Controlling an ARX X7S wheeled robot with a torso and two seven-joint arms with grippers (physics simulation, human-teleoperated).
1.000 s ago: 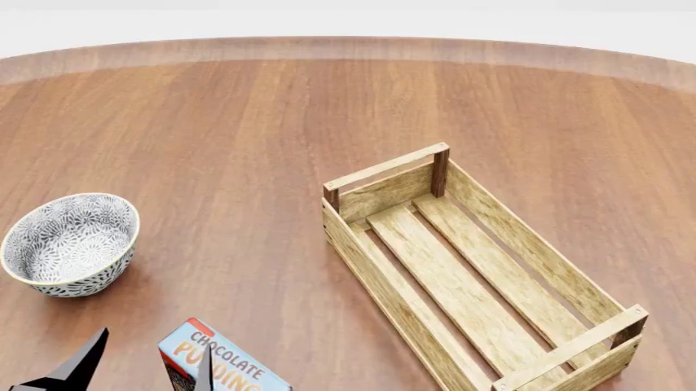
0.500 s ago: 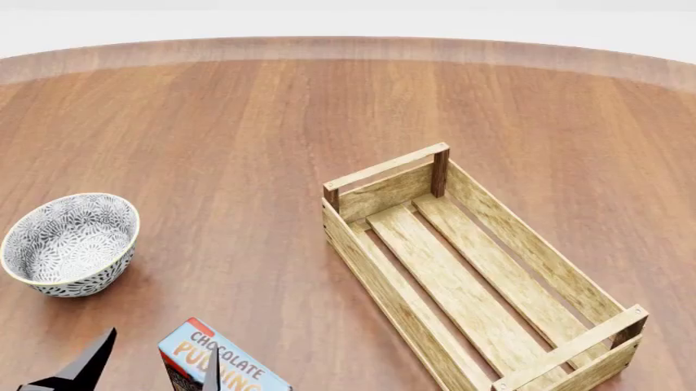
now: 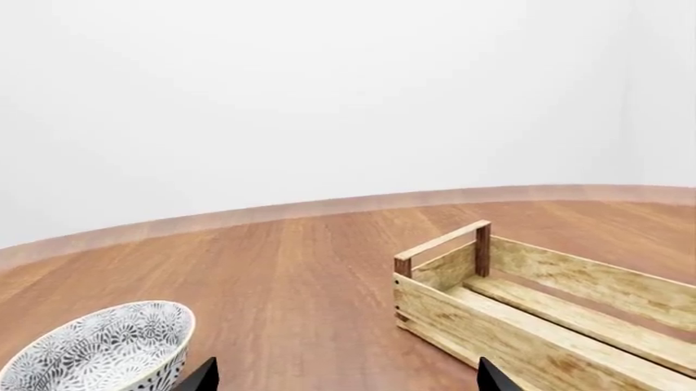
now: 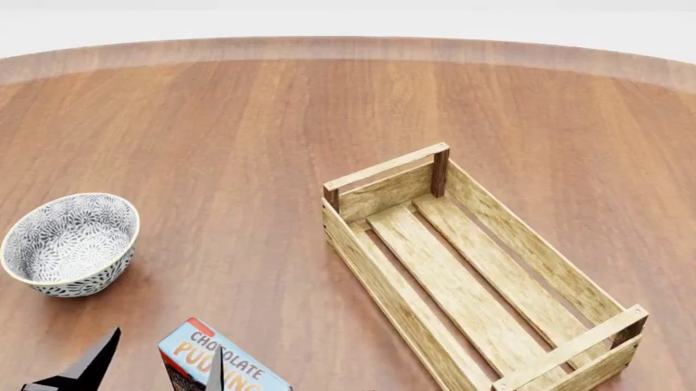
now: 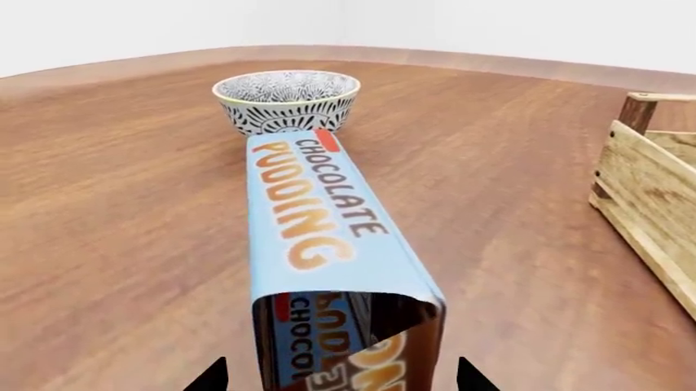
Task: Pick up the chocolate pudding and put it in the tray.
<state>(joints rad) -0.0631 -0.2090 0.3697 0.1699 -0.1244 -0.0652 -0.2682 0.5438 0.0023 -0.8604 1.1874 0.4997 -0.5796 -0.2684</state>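
pudding first: i'm lining the right claw (image 5: 339, 376) up on the chocolate pudding (image 5: 318, 213), which is lying on the tabletop (image 4: 240, 138) between the patterned bowl (image 4: 70, 242) and the tray (image 4: 478, 269), clear of both. its fingers are standing released either side of the carton's near end, not gripping. the left claw (image 4: 158, 366) is hovering released just beside the carton.

Left pincer (image 4: 147, 366) has black, sharply pointed, wedge-shaped fingertips
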